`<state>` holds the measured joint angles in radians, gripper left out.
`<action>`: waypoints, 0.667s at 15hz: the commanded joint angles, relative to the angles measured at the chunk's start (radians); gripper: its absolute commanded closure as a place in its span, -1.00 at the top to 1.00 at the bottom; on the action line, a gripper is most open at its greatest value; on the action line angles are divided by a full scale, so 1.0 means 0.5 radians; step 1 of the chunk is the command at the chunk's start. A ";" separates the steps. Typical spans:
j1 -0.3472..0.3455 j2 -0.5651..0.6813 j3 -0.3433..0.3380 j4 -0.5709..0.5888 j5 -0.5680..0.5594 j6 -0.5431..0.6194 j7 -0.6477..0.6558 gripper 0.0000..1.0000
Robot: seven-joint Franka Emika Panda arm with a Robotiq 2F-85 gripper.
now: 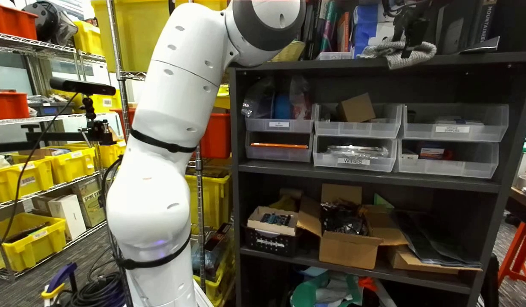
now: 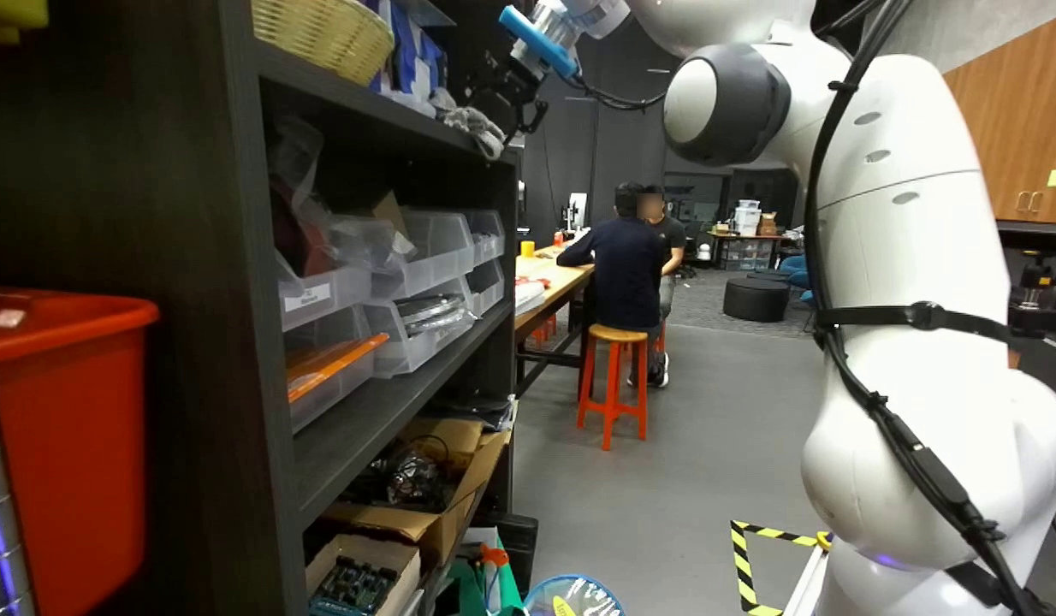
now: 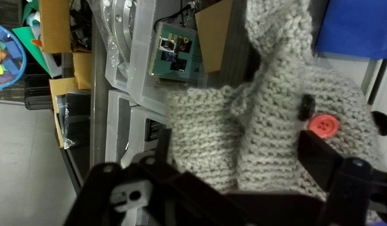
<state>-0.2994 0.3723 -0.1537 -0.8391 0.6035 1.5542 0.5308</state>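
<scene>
A grey knitted soft toy (image 3: 272, 103) fills much of the wrist view, with a red button (image 3: 323, 126) and black round pieces on it. In both exterior views this toy (image 1: 398, 59) lies on the top of the dark shelf unit, drooping over its front edge. My gripper (image 3: 237, 142) stands wide open, one finger on each side of the toy's two knitted flaps. The flaps lie between the fingers, close to both; whether they touch cannot be told. In an exterior view the gripper (image 2: 504, 111) comes down on the toy from above, at the shelf edge.
Books and a blue bag (image 1: 365, 25) stand behind the toy on the shelf top. Clear plastic bins (image 1: 354, 153) and cardboard boxes (image 1: 348, 249) fill the shelves below. A yellow basket (image 2: 327, 38) is on the same top. Two people sit at a table (image 2: 554, 282) farther off.
</scene>
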 commanded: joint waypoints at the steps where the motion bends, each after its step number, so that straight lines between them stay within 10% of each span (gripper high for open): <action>1: -0.072 0.099 0.063 0.191 0.042 -0.090 0.080 1.00; 10: -0.027 0.058 0.034 0.079 0.008 -0.018 0.015 1.00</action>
<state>-0.3127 0.4013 -0.1366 -0.7997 0.6076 1.5453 0.5385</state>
